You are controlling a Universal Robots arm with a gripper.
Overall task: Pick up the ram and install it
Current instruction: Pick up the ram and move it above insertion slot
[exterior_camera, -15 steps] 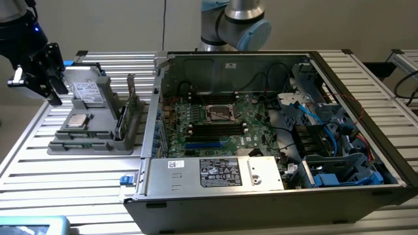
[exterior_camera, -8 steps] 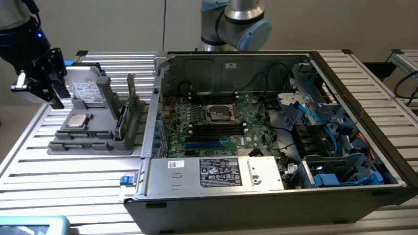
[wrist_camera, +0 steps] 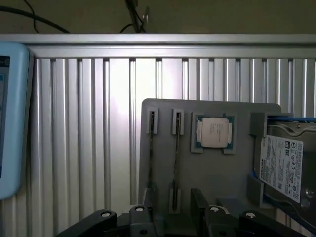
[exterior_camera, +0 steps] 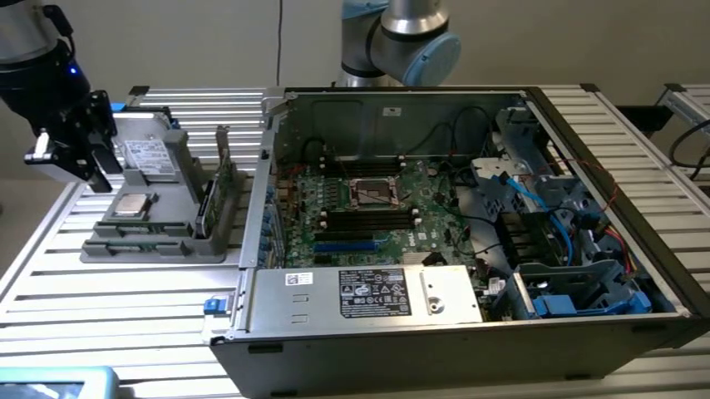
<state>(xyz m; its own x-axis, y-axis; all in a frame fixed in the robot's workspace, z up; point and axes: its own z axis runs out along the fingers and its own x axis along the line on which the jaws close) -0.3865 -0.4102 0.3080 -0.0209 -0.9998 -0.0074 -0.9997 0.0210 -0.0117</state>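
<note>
In the exterior view, the gripper [exterior_camera: 98, 166] hangs at the gray tray's [exterior_camera: 155, 249] ten o'clock, its claw partly open and holding nothing. The ram [exterior_camera: 209, 204] stands on edge along the tray's six o'clock side. Farther toward three o'clock sits the open computer case [exterior_camera: 466, 332].

Wide exterior view looks down; close wrist view shares the tray [exterior_camera: 166, 248] [wrist_camera: 212, 173].

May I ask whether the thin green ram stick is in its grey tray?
In: the thin green ram stick stands edgewise in the grey tray's slot.
</note>
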